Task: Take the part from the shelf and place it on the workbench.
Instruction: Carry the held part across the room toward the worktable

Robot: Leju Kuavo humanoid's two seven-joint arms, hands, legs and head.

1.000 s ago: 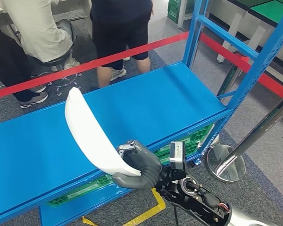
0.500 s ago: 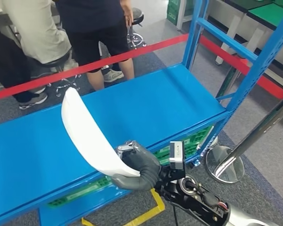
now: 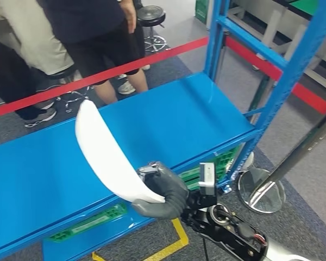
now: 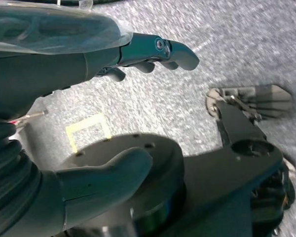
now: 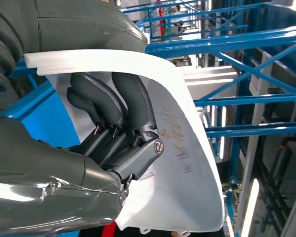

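My right hand (image 3: 163, 191) grips the lower end of a long, curved white part (image 3: 106, 155), which rises up and to the left over the blue shelf (image 3: 174, 122). In the right wrist view the dark fingers (image 5: 113, 106) curl against the inside of the white part (image 5: 183, 168), with the thumb over its edge. My left hand (image 4: 83, 108) hangs over grey carpet, its fingers apart with nothing between them.
A red barrier tape (image 3: 112, 73) runs behind the shelf, and people (image 3: 92, 38) stand beyond it beside a stool (image 3: 151, 15). Blue uprights (image 3: 292, 70) frame the shelf's right end. A chrome stanchion base (image 3: 262, 190) sits on the floor at right. Green crates (image 3: 219, 163) lie under the shelf.
The whole picture has shifted slightly, so the camera moved. The person in dark clothes behind the tape has stepped left. My right hand still holds the white part the same way.
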